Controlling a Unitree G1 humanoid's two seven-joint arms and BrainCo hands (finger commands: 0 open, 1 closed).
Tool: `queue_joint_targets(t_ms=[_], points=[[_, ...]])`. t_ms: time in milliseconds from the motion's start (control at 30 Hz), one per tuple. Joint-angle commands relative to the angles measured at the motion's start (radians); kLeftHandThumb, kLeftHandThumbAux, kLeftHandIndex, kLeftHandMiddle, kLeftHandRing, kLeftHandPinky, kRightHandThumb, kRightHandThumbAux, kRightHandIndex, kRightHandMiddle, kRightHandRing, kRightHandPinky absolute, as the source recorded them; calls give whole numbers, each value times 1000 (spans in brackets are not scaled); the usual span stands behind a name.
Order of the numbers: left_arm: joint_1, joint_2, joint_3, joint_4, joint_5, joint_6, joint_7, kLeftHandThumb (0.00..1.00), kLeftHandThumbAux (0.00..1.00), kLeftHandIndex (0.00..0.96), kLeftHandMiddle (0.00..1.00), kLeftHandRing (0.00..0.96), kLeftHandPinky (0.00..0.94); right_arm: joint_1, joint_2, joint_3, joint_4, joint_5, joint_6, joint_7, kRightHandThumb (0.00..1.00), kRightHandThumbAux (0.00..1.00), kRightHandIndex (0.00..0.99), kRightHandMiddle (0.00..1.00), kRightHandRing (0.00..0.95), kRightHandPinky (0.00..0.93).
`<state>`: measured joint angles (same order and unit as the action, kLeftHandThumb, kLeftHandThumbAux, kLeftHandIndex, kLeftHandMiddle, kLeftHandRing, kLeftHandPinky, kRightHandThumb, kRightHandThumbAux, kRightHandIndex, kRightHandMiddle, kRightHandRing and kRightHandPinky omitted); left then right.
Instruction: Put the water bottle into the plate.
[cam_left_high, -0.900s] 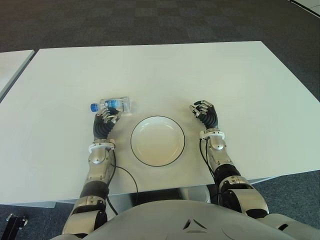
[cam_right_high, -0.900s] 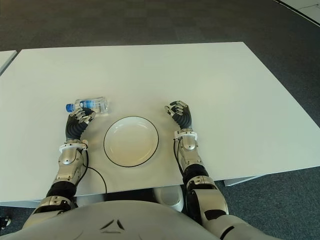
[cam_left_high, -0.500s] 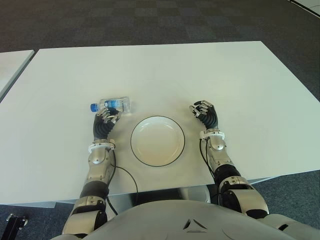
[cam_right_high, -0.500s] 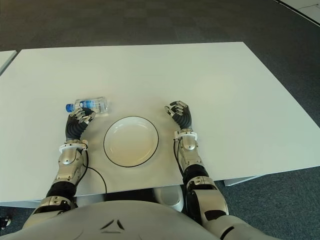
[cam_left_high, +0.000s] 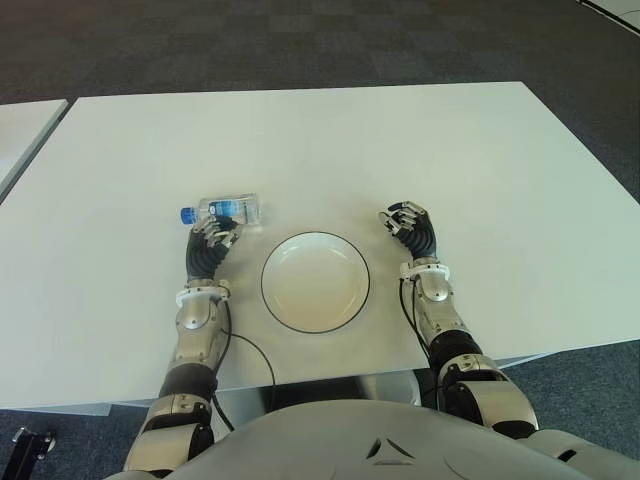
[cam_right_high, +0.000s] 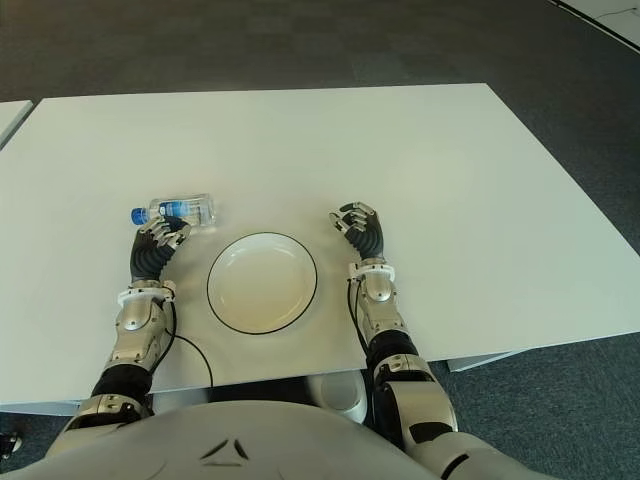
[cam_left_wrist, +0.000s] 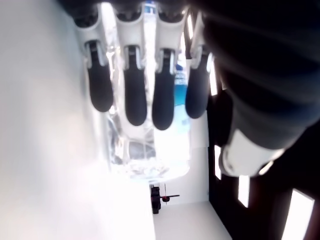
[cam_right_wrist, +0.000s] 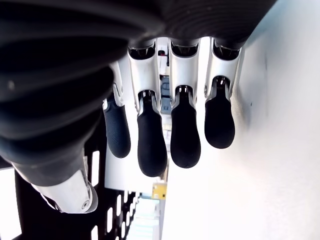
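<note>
- A white tabletop (cam_left_high: 420, 140) is carrying a small clear water bottle (cam_left_high: 226, 210) with a blue cap and a round white plate (cam_left_high: 315, 281) with a dark rim
- The water bottle is lying on its side, cap pointing toward the robot's left, well short of the plate and up-left of it in the eye views
- The left hand (cam_left_high: 213, 240) is sitting just on the near side of the bottle, its fingers (cam_left_wrist: 131, 95) curled loosely and holding nothing; in the left wrist view the bottle is showing through the gaps beyond the fingertips, not enclosed by them
- The right hand (cam_left_high: 408, 226) is showing to the right of the plate, fingers half curled and empty
- Compared with the views from a moment ago, almost nothing is changing: the left hand is edging only slightly, and bottle and plate are staying exactly where they were
- Judging from this, the grasp is not yet made, so the task is only beginning; the plate is sitting empty
</note>
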<state>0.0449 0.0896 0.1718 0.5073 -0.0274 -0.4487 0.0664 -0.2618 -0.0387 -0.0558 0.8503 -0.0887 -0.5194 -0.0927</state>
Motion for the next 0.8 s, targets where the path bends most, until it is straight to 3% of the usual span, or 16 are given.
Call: queue_joint_targets(t_ms=[33,67,133,267,433,567,633,800], points=[[118,0,-28,-281,26,159,-3,708,717,427,443,419,408,90,14,7,59,8,93,10,709,725,436,666,658,656],[136,0,-33,-349,33,194,0,708,717,427,447,424,422,91,15,9,59,6,90,9,709,726,436,668,660,659],[147,4,-35,-378,65,199,19,707,717,427,452,429,434,92,19,8,56,7,94,6,709,726,436,670,661,660],[144,31,-45,-401,228,198,109,707,718,427,459,445,444,94,27,5,50,10,103,-1,708,726,436,673,663,656],[108,104,-64,-422,478,257,239,709,720,425,470,455,439,95,35,6,46,8,107,-13,708,726,435,678,667,658],[90,163,-77,-402,608,270,315,710,720,424,495,505,515,96,43,5,42,8,115,-20,708,726,435,683,670,657],[79,199,-85,-406,659,280,332,784,697,401,527,565,575,97,47,6,38,6,117,-26,708,725,435,683,669,657],[62,253,-113,-391,742,282,384,830,681,394,562,625,638,99,51,9,33,4,118,-34,708,725,435,682,668,655]])
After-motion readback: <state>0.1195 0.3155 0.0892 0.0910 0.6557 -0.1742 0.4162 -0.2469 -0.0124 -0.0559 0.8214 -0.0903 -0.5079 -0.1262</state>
